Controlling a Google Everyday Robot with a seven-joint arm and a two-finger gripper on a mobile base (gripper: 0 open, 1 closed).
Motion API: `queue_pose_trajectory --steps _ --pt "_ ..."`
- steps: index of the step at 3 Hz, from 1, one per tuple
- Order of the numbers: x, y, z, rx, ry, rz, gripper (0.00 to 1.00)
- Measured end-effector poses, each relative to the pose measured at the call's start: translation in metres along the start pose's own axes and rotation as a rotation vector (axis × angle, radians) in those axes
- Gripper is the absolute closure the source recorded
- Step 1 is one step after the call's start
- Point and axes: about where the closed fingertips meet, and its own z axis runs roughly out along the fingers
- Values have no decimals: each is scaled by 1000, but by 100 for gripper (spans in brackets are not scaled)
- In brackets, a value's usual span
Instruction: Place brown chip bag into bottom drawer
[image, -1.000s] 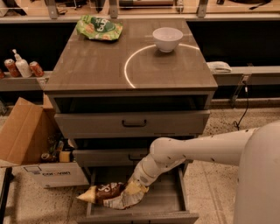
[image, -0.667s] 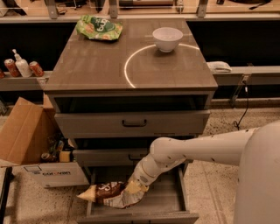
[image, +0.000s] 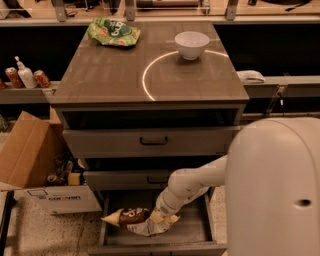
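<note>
The brown chip bag (image: 131, 217) is held over the left part of the open bottom drawer (image: 190, 235), its yellow end poking over the left wall. My gripper (image: 159, 217) reaches down into the drawer and sits at the bag's right end, over its silvery edge. The white arm (image: 200, 180) comes in from the right and covers part of the drawer. The bag looks held up above the drawer's floor.
A green chip bag (image: 114, 31) and a white bowl (image: 192, 44) sit on the cabinet top. The two upper drawers (image: 150, 142) stand slightly open. A cardboard box (image: 35, 165) sits on the floor at the left. Cans and a bottle (image: 25, 77) stand on a left shelf.
</note>
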Motion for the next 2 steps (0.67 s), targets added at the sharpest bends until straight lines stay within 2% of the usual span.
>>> queue_pose_trajectory --steps 1,2 --pt "21 -35 31 72 6 95 81" --pt "33 -63 55 109 -42 162 57"
